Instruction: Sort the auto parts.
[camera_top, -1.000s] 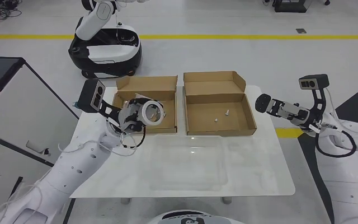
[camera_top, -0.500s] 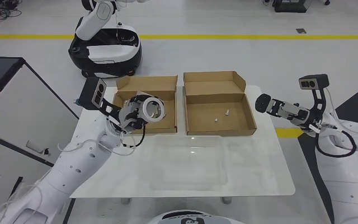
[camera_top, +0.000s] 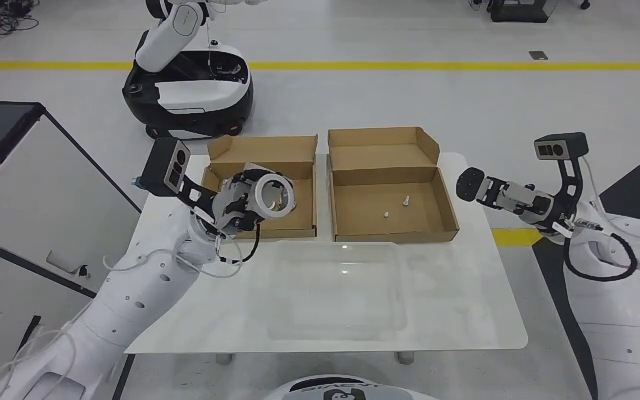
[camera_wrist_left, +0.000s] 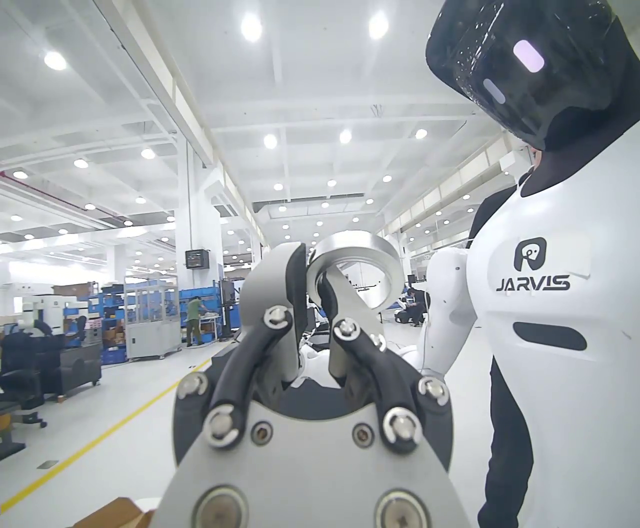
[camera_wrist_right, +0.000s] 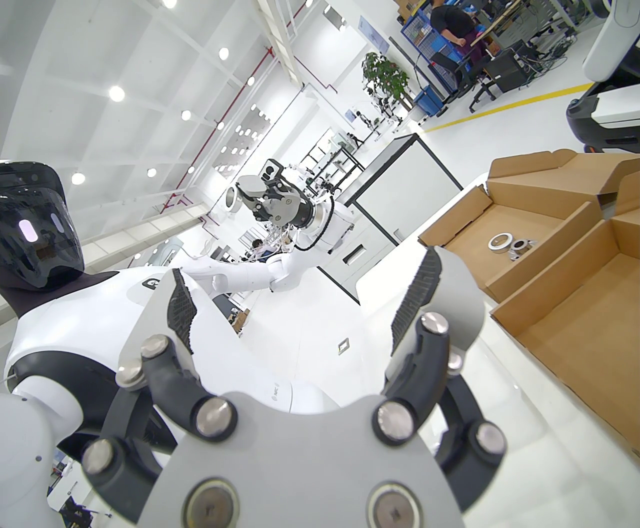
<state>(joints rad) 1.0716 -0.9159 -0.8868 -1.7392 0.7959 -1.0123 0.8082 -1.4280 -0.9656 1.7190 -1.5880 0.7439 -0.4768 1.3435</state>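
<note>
My left gripper (camera_top: 252, 203) is shut on a silver metal ring (camera_top: 271, 195) and holds it raised over the left cardboard box (camera_top: 262, 152). The left wrist view has the ring (camera_wrist_left: 350, 270) pinched by its rim between the fingers (camera_wrist_left: 295, 285). On that box's floor lie a flat ring (camera_wrist_right: 501, 241) and a smaller metal part (camera_wrist_right: 520, 247). Two small pale parts (camera_top: 387, 213) (camera_top: 407, 199) lie in the right cardboard box (camera_top: 384, 146). My right gripper (camera_top: 467, 186) is open and holds nothing, off the table's right edge.
A clear plastic tray (camera_top: 392, 300) sits on the white table (camera_top: 470, 300) in front of both boxes. Another robot's base (camera_top: 190, 85) stands on the floor behind the table. A dark-framed stand (camera_top: 30, 150) is to the left.
The left gripper with the ring shifted slightly toward the far side of the left box, then held still. The right arm has not moved.
</note>
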